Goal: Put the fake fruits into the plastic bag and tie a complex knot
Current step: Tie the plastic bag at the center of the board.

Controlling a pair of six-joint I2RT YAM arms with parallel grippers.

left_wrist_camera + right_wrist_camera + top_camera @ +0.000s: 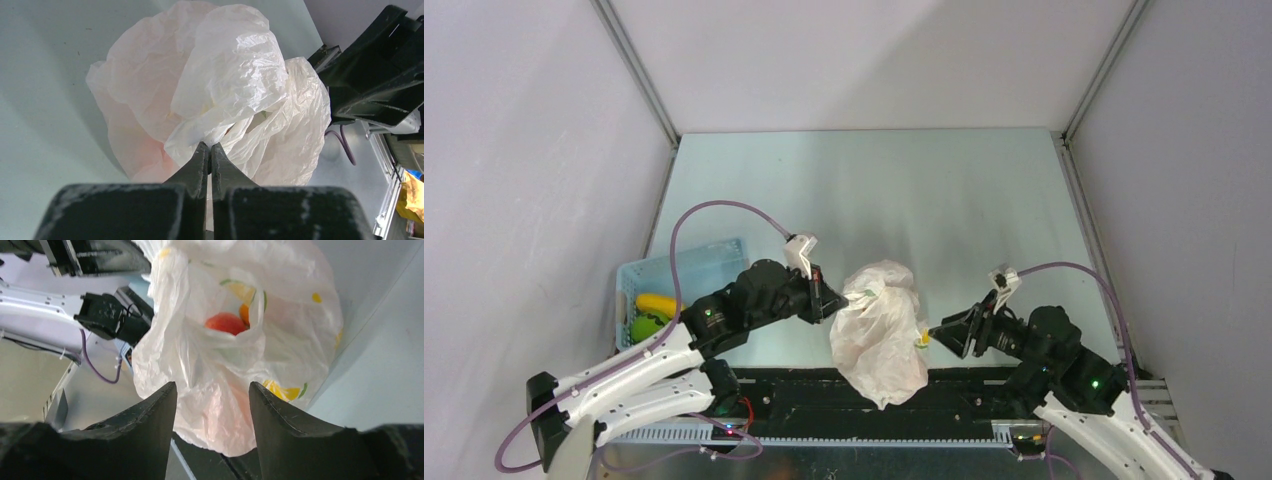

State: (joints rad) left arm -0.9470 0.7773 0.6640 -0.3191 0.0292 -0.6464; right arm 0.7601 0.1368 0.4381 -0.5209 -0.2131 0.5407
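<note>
Left hand (210, 146) clenched, jaws pressed flat together, a fold of the thin, crinkly, translucent white plastic bag (225, 85) pinched at the tips. In the top view this hand sat at the bag's upper-left edge, just left of frame centre.

Right hand (212, 390) released, jaws spread, nothing gripped between them. The bag filled the right wrist view just beyond the tips. From above, this hand lay just beside the bag's right side; contact could not be told.

Bag bunched and puffed, standing in the lower centre of the top view on the pale green surface (874, 190), its lower end over the black rail (804, 392) at the near edge. A round glossy red-orange plastic fruit (226, 322) showed in a gap in the film, upper middle of the right wrist view. Yellow fruit-slice prints (282, 390) on the film near it.

Far left of the top view: light blue slatted basket (689, 262) holding a long yellow fruit (656, 302) and a green fruit (646, 326).
</note>
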